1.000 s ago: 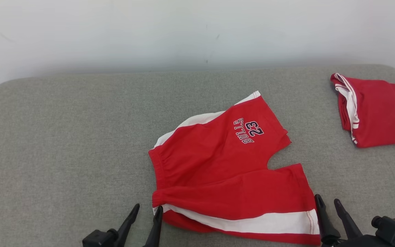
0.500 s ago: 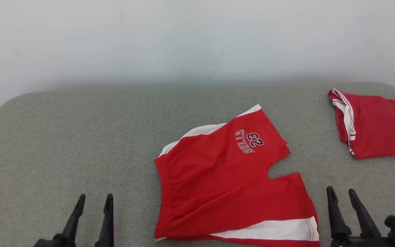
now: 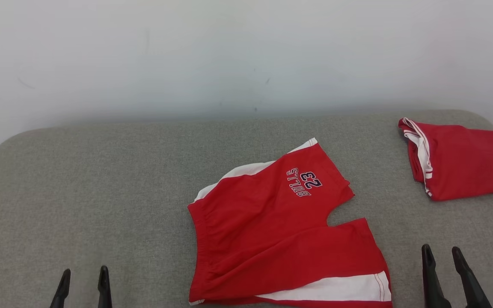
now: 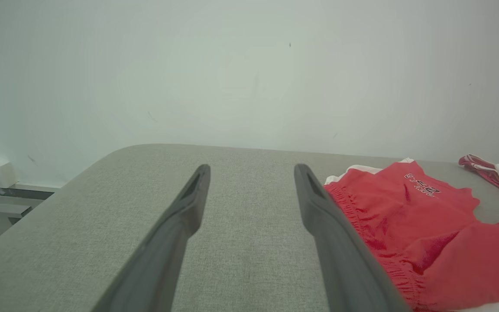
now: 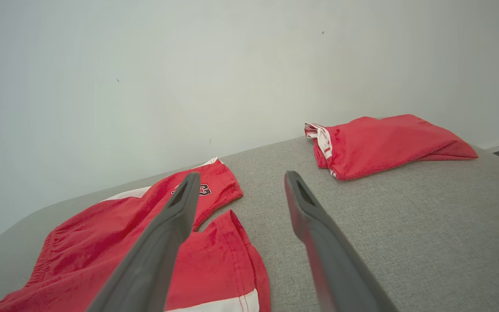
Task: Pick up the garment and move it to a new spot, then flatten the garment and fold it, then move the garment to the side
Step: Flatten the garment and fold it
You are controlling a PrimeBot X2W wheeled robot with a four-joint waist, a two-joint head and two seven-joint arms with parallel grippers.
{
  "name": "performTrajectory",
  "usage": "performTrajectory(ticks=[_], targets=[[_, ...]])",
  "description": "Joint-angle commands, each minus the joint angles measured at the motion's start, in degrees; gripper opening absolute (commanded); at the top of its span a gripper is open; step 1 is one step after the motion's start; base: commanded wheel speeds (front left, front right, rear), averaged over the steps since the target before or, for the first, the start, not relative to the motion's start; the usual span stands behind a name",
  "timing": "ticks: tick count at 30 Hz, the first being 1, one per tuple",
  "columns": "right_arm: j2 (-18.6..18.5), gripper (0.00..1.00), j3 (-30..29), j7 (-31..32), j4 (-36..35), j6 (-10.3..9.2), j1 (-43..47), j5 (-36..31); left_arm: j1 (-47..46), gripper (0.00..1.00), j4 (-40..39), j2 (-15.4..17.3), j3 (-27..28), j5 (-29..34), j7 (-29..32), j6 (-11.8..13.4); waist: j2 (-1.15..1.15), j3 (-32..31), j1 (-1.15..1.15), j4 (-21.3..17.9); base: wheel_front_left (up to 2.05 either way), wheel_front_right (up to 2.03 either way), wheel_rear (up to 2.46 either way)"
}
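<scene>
The garment (image 3: 272, 239) is a pair of red shorts with white side stripes and a "BULLS 23" print, lying spread on the grey padded table (image 3: 101, 192), waistband to the left. It also appears in the left wrist view (image 4: 409, 221) and the right wrist view (image 5: 137, 242). My left gripper (image 3: 84, 276) is open at the lower left, well left of the waistband, holding nothing. My right gripper (image 3: 442, 254) is open at the lower right, just right of the near leg hem, also holding nothing.
A second red garment with white trim (image 3: 456, 160) lies folded at the table's far right, also seen in the right wrist view (image 5: 383, 143). A white wall (image 3: 229, 55) rises behind the table. The table's rounded left corner (image 4: 115, 160) drops off toward the floor.
My left gripper has pulled away left and up from the waistband corner. The right gripper has risen and moved slightly right. The head camera has tilted up, shifting the whole scene downward.
</scene>
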Motion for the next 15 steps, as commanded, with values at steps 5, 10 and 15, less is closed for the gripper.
performTrajectory(ticks=[5,10,15], targets=[[0.1,1.0,0.6,-0.4,-0.2,-0.15,1.7,-2.1,1.7,1.0,1.5,-0.9,1.1,1.0,-0.2,-1.0,0.0,0.1,0.0,0.1,0.0,0.0,0.0],[0.5,1.0,1.2,-0.5,-0.1,-0.15,2.1,-3.3,2.0,1.0,2.4,-1.6,1.9,1.8,-0.2,-1.6,0.0,0.3,0.0,0.2,0.0,0.0,0.0],[-0.4,1.0,1.8,-0.5,0.0,-0.15,1.8,-3.9,1.1,1.0,2.8,-1.9,2.1,2.6,-0.2,-2.1,0.0,0.3,0.0,0.5,0.0,0.0,0.0]])
